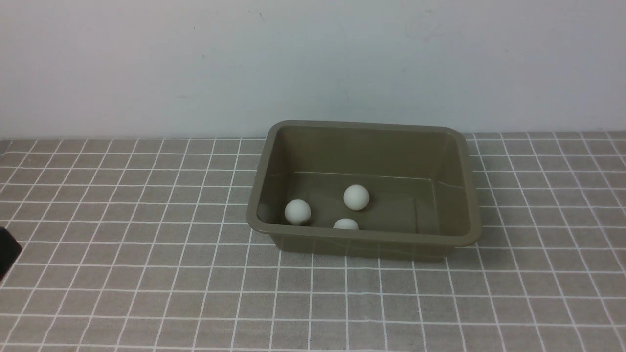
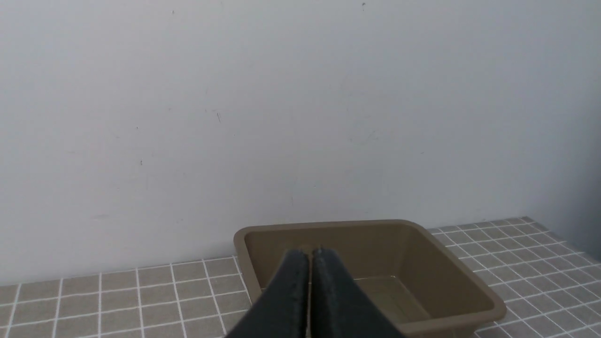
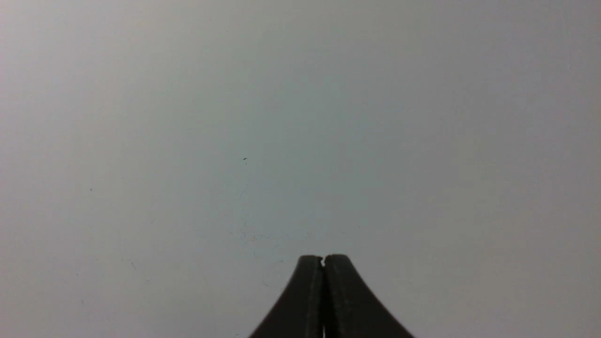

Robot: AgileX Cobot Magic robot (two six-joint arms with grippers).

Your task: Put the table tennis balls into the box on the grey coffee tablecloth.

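Observation:
The olive-brown box (image 1: 362,236) stands on the grey coffee tablecloth (image 1: 122,205), right of centre near the wall. Three white table tennis balls lie on its floor: one at the left (image 1: 298,211), one in the middle (image 1: 356,197), and one (image 1: 346,224) half hidden behind the front rim. My left gripper (image 2: 310,253) is shut and empty, pulled back and pointing at the box (image 2: 469,286); its fingers hide the balls in that view. Only a dark bit of the left arm (image 1: 7,252) shows at the front view's left edge. My right gripper (image 3: 323,258) is shut, holds nothing and faces bare wall.
A plain pale wall (image 1: 313,63) rises directly behind the box and the cloth's far edge. The checked cloth (image 2: 117,291) runs on to the left of the box and in front of it.

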